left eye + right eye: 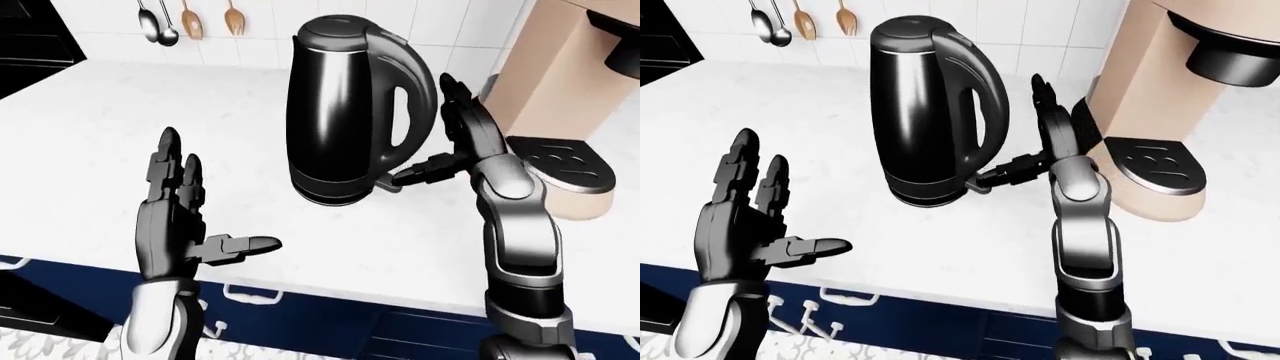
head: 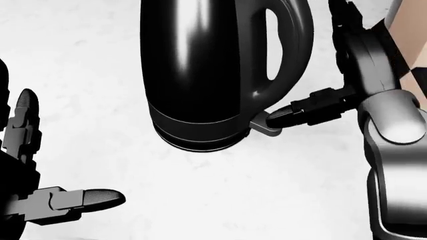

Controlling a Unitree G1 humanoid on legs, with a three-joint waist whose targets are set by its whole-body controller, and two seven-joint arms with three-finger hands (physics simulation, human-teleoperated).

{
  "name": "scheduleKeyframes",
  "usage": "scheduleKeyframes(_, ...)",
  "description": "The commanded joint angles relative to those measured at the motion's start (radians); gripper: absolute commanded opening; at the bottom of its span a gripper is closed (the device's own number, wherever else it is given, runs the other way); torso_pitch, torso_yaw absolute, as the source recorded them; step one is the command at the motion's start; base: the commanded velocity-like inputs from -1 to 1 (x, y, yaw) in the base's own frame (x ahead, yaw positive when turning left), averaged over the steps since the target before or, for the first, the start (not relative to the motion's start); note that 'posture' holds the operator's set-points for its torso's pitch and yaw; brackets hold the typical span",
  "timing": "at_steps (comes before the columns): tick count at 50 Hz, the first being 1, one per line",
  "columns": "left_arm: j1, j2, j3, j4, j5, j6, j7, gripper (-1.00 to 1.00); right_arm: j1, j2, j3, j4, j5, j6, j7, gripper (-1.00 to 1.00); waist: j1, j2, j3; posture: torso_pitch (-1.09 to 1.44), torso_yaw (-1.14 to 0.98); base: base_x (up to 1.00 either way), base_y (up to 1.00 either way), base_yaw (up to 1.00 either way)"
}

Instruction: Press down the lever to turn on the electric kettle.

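My right hand (image 2: 347, 75) is spread, thumb tip on the lever (image 2: 266, 128) under the handle of the kettle (image 1: 345, 112) standing on the table (image 1: 100, 150); I expect that glossy kettle slides easily, so I'd push straight down

Bright, even render — sharp, soft highlights on kettle (image 1: 340, 112).

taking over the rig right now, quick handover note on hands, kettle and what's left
Right hand: open, thumb tip resting on the lever at the foot of the kettle's handle.
Left hand: open, idle, clear of the kettle.
Kettle: upright on the white counter, beside the coffee machine.
Done: thumb placed on the lever.
Left: push down; whether it has latched cannot be told.
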Motion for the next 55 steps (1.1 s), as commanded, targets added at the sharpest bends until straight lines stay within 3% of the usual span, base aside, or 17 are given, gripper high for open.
scheduleKeyframes(1,-0.015,0.003,0.001,-0.036,-0.001,-0.028,-0.001,1.0,-0.029,-0.006,-0.009,-0.027,-0.027,-0.018,0.003,1.0,0.0,0.0,-0.02,0.0,0.0,0.0,0.0,0.0)
scheduleKeyframes(32,-0.012,0.002,-0.002,-0.037,0.0,-0.032,0.0,1.0,-0.106,0.016,0.032,0.091,-0.204,-0.019,0.032,1.0,0.0,0.005,-0.02,0.0,0.0,0.0,0.0,0.0)
scheduleKeyframes(41,-0.014,0.002,0.003,-0.054,-0.006,-0.02,0.003,1.0,-0.068,0.026,0.045,0.117,-0.293,-0.053,0.067,1.0,0.001,0.005,-0.022,0.0,0.0,0.0,0.0,0.0)
scheduleKeyframes(55,-0.019,0.004,0.006,-0.058,-0.008,-0.015,0.007,1.0,-0.049,0.045,0.038,0.133,-0.318,-0.064,0.084,1.0,0.002,0.003,-0.027,0.0,0.0,0.0,0.0,0.0)
